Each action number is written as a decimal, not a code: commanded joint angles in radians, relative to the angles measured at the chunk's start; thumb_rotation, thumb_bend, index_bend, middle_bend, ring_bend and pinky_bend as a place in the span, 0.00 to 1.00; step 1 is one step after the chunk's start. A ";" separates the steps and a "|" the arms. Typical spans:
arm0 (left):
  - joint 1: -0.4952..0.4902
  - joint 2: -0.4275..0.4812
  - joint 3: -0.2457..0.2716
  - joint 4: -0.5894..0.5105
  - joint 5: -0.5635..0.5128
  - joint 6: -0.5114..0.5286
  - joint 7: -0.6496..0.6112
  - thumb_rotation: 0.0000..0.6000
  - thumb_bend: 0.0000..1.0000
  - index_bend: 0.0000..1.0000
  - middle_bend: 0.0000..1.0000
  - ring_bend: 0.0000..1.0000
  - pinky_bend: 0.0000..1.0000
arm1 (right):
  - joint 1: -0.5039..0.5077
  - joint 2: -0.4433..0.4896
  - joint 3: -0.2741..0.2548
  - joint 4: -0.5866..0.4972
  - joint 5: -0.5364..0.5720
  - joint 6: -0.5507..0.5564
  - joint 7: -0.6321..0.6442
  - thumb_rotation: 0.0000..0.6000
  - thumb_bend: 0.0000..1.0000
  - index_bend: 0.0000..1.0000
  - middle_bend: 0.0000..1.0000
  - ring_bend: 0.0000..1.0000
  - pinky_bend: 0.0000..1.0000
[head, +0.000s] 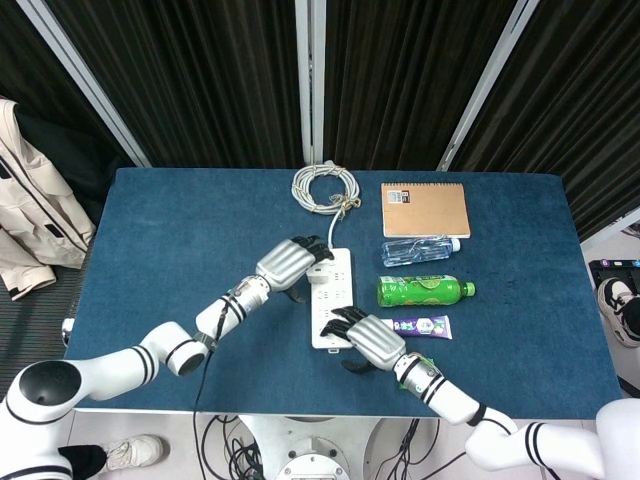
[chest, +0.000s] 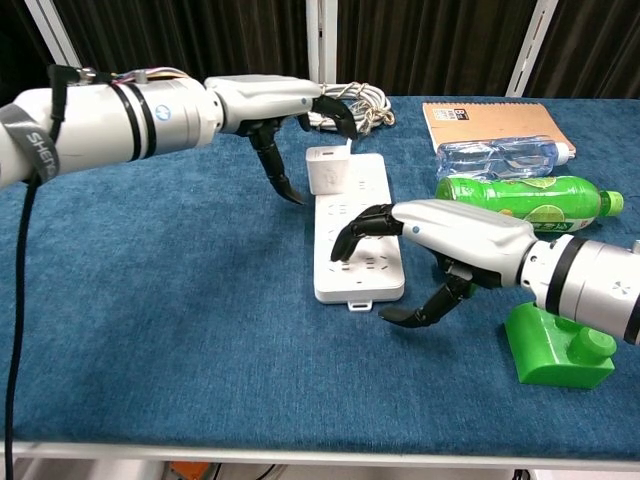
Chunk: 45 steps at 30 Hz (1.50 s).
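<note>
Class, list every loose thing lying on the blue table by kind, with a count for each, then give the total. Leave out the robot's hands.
Bottles: 2, clear and green
Notebook: 1
Power strip with coiled cable: 1
Tube: 1
Green block: 1
Total: 6

Brown notebook at far right of blue table, clear water bottle just below, green soda bottle next, purple tube, green block.
</note>
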 joint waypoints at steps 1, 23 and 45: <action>-0.024 -0.020 0.006 0.030 0.010 -0.008 -0.023 1.00 0.09 0.22 0.20 0.11 0.26 | 0.002 -0.001 -0.005 0.000 0.000 0.003 0.004 1.00 0.24 0.28 0.27 0.09 0.13; -0.128 -0.132 0.050 0.275 0.042 -0.015 -0.082 1.00 0.30 0.51 0.54 0.49 0.68 | 0.009 0.003 -0.027 0.028 -0.010 0.042 0.115 1.00 0.24 0.28 0.27 0.09 0.13; -0.134 -0.161 0.041 0.317 0.016 0.028 -0.250 1.00 0.39 0.71 0.76 0.67 0.76 | 0.017 -0.003 -0.040 0.054 -0.007 0.049 0.177 1.00 0.24 0.28 0.27 0.09 0.13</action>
